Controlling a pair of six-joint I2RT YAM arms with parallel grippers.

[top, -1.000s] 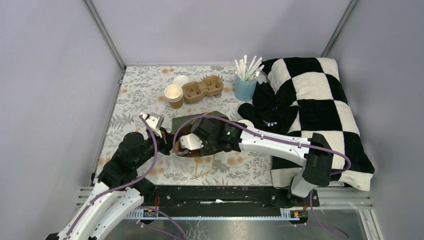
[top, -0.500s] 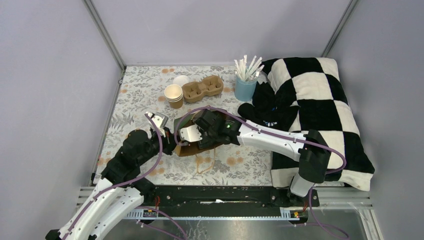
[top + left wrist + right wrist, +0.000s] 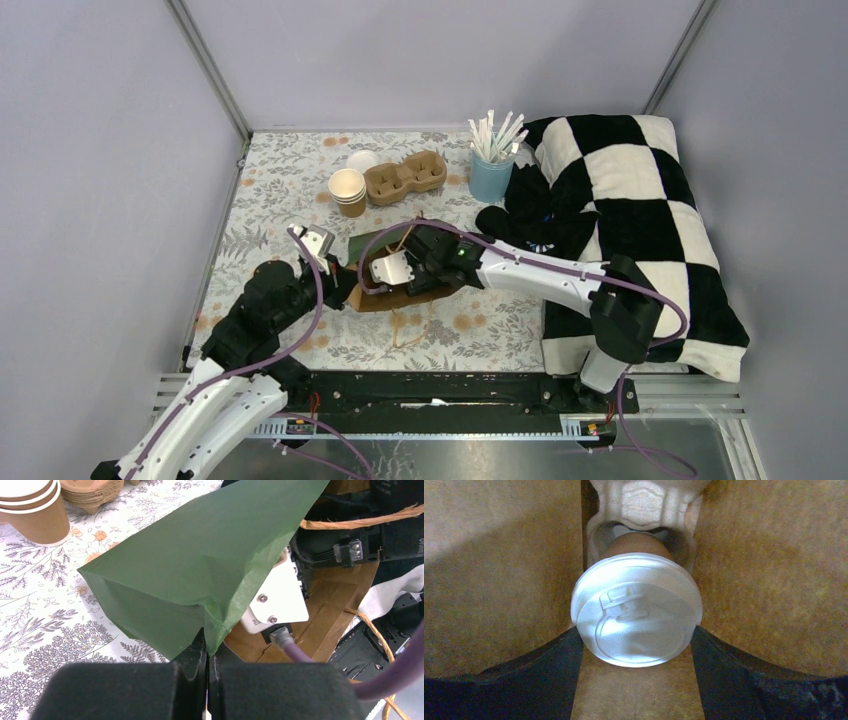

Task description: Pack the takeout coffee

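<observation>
In the right wrist view a takeout coffee cup (image 3: 636, 610), tan with a round white lid, stands in a moulded-pulp carrier (image 3: 644, 500) inside a brown-lined paper bag (image 3: 499, 555). My right gripper (image 3: 637, 636) is shut on it, with a black finger pressed against each side of the lid. From above, the right gripper (image 3: 398, 272) reaches into the mouth of the green bag (image 3: 380, 243), which stands upright. My left gripper (image 3: 206, 652) is shut on the green bag (image 3: 200, 555) at its edge; in the top view the left gripper (image 3: 340, 285) is at the bag's left corner.
A stack of open tan cups (image 3: 348, 190), a loose white lid (image 3: 362, 159) and a brown pulp carrier (image 3: 405, 175) sit at the back of the floral table (image 3: 260, 200). A light-blue cup of straws (image 3: 490, 175) and a checkered cloth (image 3: 630, 220) are to the right.
The right gripper has shifted toward the back of the table inside the bag, and the bag's mouth has moved with it. The left gripper has kept its grip and hardly moved.
</observation>
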